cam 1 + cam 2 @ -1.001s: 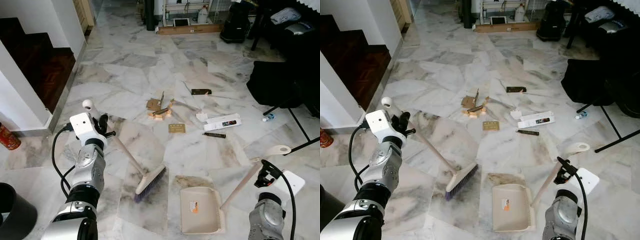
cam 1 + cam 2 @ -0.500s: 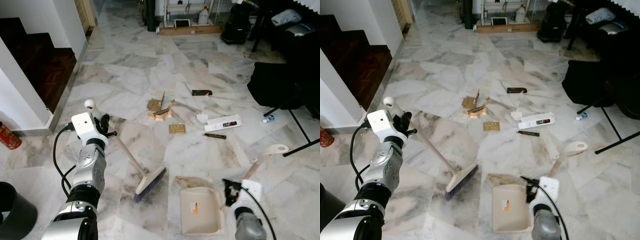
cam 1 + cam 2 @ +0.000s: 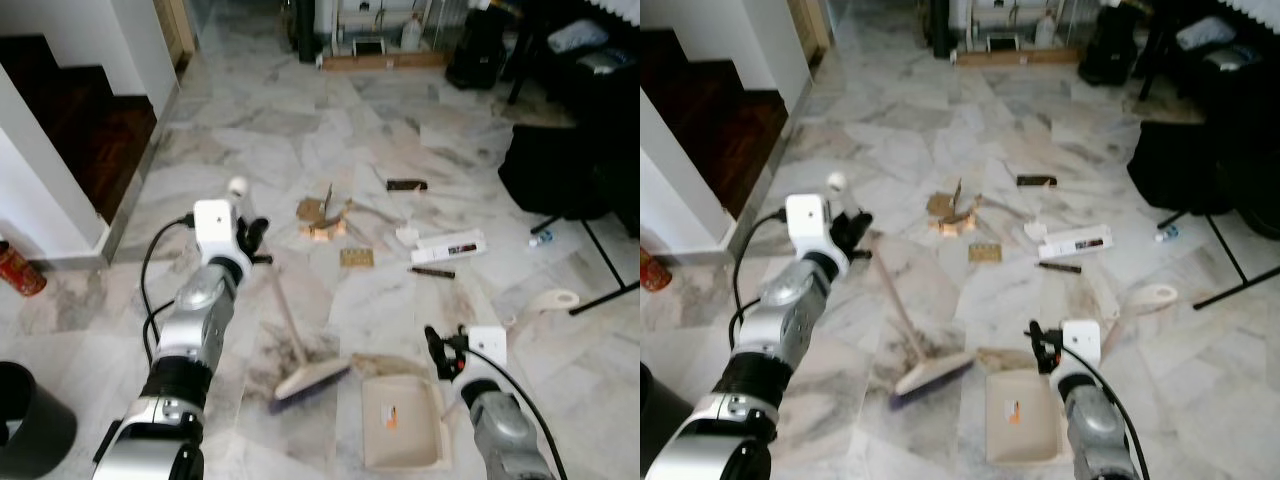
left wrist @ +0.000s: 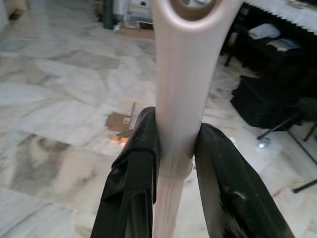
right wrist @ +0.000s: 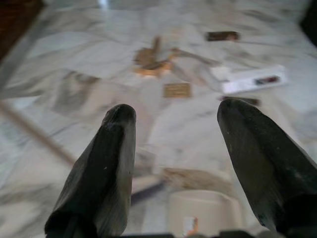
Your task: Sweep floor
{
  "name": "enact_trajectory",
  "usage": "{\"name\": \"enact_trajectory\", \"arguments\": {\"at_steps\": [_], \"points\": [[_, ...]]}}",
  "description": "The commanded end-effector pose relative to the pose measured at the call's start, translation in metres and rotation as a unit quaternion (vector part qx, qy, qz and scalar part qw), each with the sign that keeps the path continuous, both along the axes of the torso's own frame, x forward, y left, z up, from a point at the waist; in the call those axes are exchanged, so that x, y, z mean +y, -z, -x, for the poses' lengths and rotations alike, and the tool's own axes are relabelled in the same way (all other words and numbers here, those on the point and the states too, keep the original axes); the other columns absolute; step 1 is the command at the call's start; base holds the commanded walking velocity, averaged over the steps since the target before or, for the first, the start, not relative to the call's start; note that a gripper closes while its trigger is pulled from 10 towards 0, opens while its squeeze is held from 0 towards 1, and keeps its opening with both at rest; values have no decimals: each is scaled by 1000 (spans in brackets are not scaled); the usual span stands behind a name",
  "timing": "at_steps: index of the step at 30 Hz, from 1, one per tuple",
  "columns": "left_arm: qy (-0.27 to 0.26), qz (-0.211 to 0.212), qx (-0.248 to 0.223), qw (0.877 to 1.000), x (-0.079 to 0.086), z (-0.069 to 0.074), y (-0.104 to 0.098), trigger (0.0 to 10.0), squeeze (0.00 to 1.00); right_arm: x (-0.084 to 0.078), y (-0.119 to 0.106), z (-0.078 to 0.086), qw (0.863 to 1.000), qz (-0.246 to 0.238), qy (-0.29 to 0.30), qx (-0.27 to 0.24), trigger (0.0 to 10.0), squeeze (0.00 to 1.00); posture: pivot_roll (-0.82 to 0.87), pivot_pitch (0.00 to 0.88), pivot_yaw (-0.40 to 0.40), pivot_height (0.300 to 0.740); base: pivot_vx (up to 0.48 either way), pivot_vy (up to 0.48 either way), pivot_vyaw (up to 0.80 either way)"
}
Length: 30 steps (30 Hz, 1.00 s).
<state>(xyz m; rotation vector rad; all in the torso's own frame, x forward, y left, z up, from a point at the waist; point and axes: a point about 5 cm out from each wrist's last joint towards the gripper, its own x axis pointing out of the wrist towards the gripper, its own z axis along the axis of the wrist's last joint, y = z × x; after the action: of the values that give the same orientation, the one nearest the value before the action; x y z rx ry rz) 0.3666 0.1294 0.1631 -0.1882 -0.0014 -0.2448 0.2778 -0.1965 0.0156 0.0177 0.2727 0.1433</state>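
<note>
Nearest: beige dustpan (image 3: 400, 432) flat on marble floor (image 3: 300, 110), its long handle (image 3: 548, 301) lying out to the right, partly hidden behind right arm. Right gripper (image 5: 176, 148) hangs just above pan w/ fingers spread wide, gripping nothing; the wrist cam shows that gap, head cams too blurry. Broom (image 3: 312, 378) head rests on floor just left of pan. Left gripper (image 4: 173, 163) clamped on broom stick near its top, clear in wrist cam. Farther: cardboard scraps (image 3: 322, 212), white box (image 3: 450, 246), dark strips, small & soft.
</note>
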Motion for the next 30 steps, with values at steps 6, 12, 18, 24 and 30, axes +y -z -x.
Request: {"name": "enact_trajectory", "arguments": {"at_steps": [6,12,18,24,30], "points": [[108,41,-26,993,-22,5,-39,10000,0,15,-16,-5,990,-42,-128,-30,10000,0,-38,40,47,740,0,0,0],[188,39,-29,981,-34,15,-52,10000,0,20,-23,-5,981,-64,-178,-41,10000,0,-35,41,53,740,0,0,0],[254,33,-34,966,-46,27,-61,10000,0,21,-24,-1,973,-62,-218,-39,10000,0,-32,39,56,740,0,0,0],[318,35,-45,946,-56,40,-69,10000,0,17,-26,-1,975,-27,-215,-51,10000,0,-32,38,58,740,0,0,0],[360,40,-55,931,-61,51,-77,10000,0,12,-30,-6,979,-13,-192,-71,10000,0,-28,36,59,740,0,0,0]]}}
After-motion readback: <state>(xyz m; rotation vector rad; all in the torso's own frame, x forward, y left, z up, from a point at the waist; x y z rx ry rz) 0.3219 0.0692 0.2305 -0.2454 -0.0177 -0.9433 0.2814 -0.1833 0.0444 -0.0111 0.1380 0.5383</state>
